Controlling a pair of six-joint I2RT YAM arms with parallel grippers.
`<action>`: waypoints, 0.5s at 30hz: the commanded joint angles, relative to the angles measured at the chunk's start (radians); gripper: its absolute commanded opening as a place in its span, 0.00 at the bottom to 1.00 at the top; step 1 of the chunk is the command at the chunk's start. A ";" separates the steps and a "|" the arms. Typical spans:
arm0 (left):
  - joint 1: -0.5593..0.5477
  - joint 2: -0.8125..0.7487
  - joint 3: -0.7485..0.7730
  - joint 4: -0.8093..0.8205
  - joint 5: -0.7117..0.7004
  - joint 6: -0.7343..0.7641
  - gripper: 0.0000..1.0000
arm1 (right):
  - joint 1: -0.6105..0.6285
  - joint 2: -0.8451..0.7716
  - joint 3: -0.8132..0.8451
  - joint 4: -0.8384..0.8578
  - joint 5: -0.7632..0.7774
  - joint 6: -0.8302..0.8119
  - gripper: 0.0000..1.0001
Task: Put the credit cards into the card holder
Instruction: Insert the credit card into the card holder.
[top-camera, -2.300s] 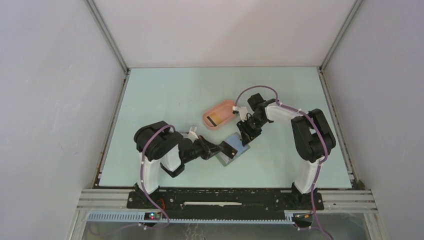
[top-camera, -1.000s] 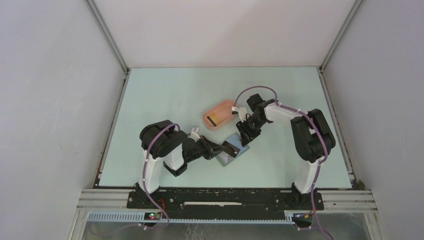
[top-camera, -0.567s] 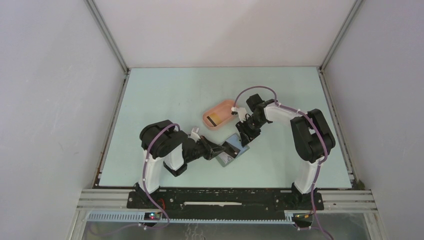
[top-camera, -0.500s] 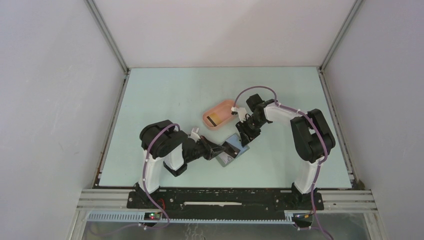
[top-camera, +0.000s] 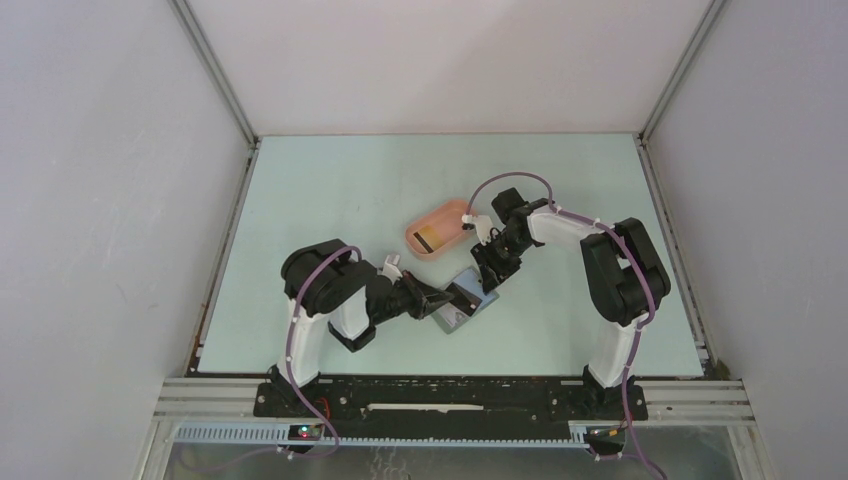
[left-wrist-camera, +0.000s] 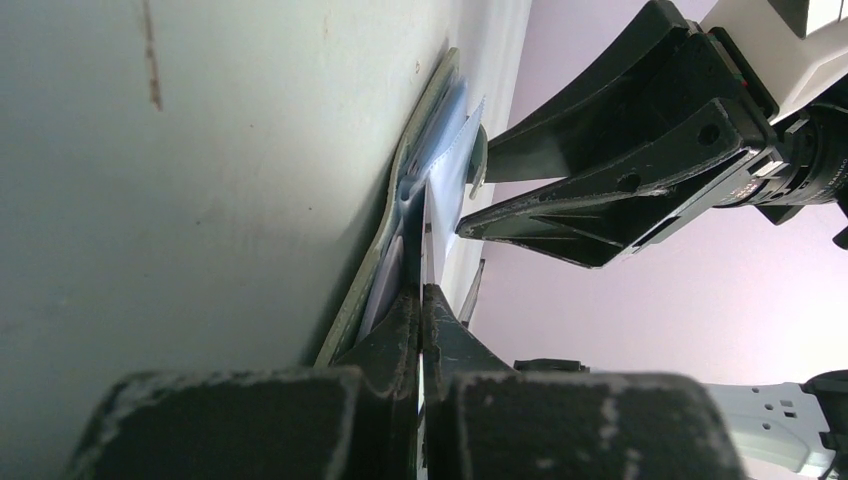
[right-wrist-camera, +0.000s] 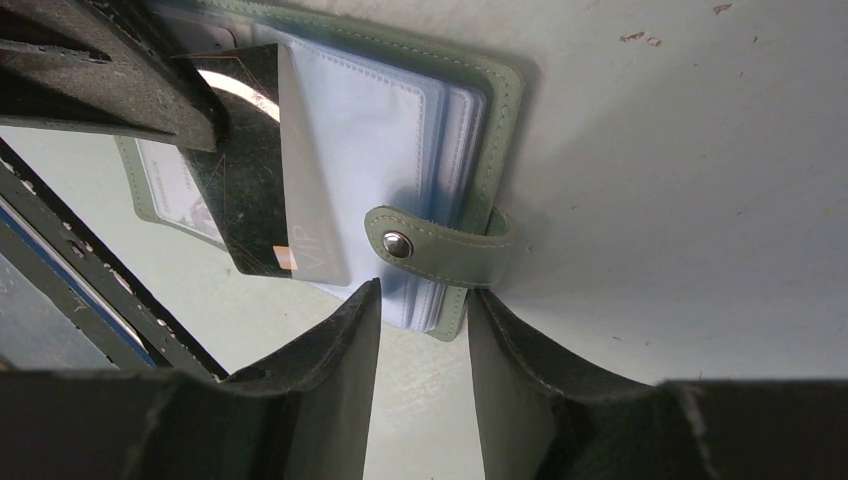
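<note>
Top external: card holder (top-camera: 460, 317) on pale-green table (top-camera: 330, 190), grey walls (top-camera: 100, 200).

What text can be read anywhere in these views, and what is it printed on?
"VIP": on the dark card, seen through a clear sleeve of the card holder.
Small print on the pale card in the neighbouring sleeve: too blurred to read.
Yellowish card in the pink tray: too small to read.
</note>
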 joint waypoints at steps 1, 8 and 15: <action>-0.008 0.016 0.042 0.037 0.023 0.009 0.00 | 0.018 0.004 0.023 -0.003 -0.018 0.009 0.46; -0.007 0.021 0.062 0.029 0.020 0.009 0.00 | 0.024 0.004 0.023 -0.001 -0.015 0.007 0.46; -0.008 0.023 0.069 0.020 0.010 0.019 0.03 | 0.027 0.002 0.023 0.000 -0.014 0.006 0.46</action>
